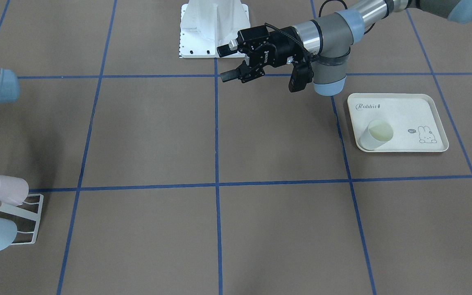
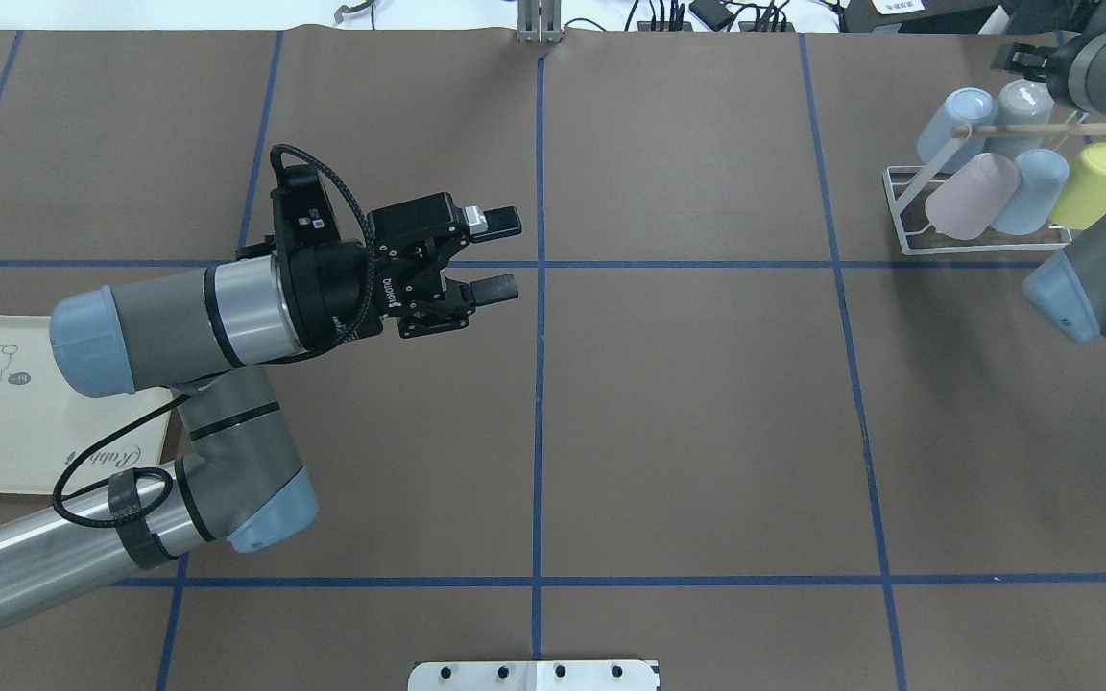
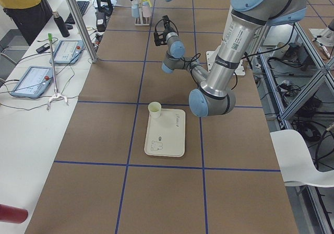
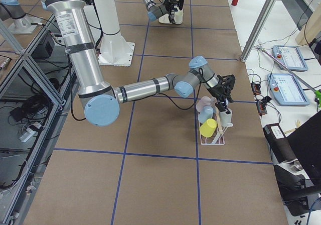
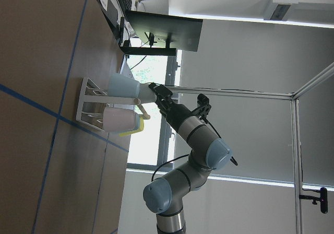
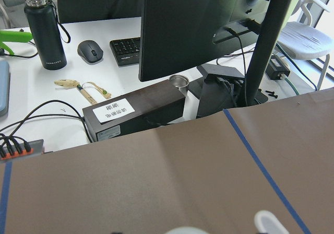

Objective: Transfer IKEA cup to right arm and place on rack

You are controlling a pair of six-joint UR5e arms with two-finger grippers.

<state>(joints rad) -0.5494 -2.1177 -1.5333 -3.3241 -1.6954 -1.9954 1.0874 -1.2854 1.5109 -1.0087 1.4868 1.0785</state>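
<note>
Left gripper [image 2: 504,255] hovers above the table [image 2: 707,403] near its middle line, jaws spread wide with nothing between them, fingers pointing across toward the robot's right side. Right gripper [image 4: 222,100] is down at the rack [image 2: 899,206], close over the pale grey cup [image 2: 1019,107] at the rack's outer back corner; its jaws are parted, not closed on that cup. Five cups sit mouth-down on the rack's prongs: a light blue cup [image 2: 956,115] and the grey one behind the wooden rod [image 2: 1043,128], then a pink cup [image 2: 971,197], a blue cup [image 2: 1033,192] and a yellow cup [image 2: 1095,182] in front. Off on the robot's left, the rabbit tray [image 1: 404,119] holds one cream cup [image 1: 377,135], upright in a corner with its mouth up. That tray lies beside the left arm's elbow, well apart from the rack, which stands near the table's far edge. Brown surface with blue tape lines stretches between the open left gripper and the rack.
</note>
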